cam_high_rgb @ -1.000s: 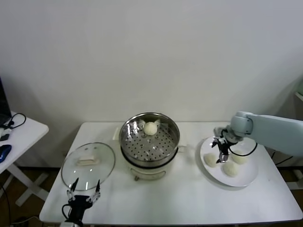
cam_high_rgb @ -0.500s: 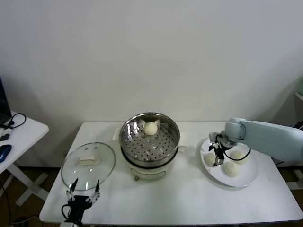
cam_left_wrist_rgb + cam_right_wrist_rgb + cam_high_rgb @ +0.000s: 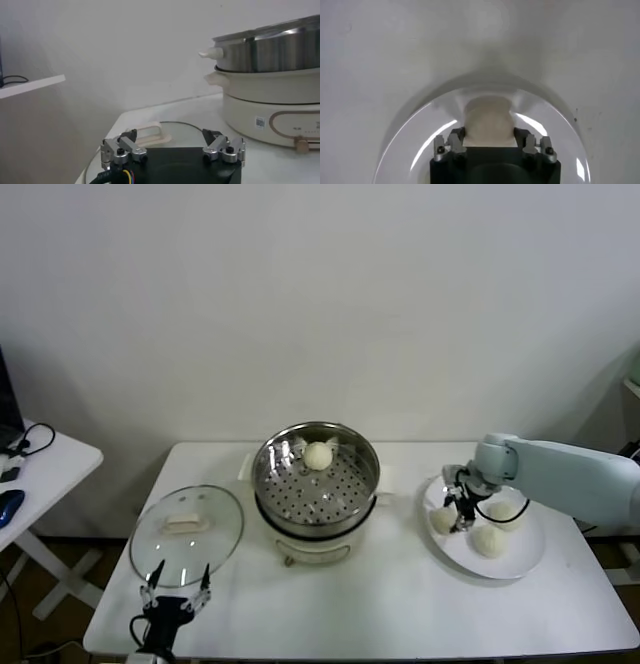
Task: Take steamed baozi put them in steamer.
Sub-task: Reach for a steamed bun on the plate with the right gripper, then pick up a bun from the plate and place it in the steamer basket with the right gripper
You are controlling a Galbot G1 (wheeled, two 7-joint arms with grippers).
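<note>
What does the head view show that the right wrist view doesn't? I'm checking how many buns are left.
Only the head view shows the steamer holding one baozi, the glass lid, the idle left gripper at the table's near edge, and all three plate buns. Only the right wrist view shows a close-up of the bun between the right gripper fingers. Both show the white plate.
</note>
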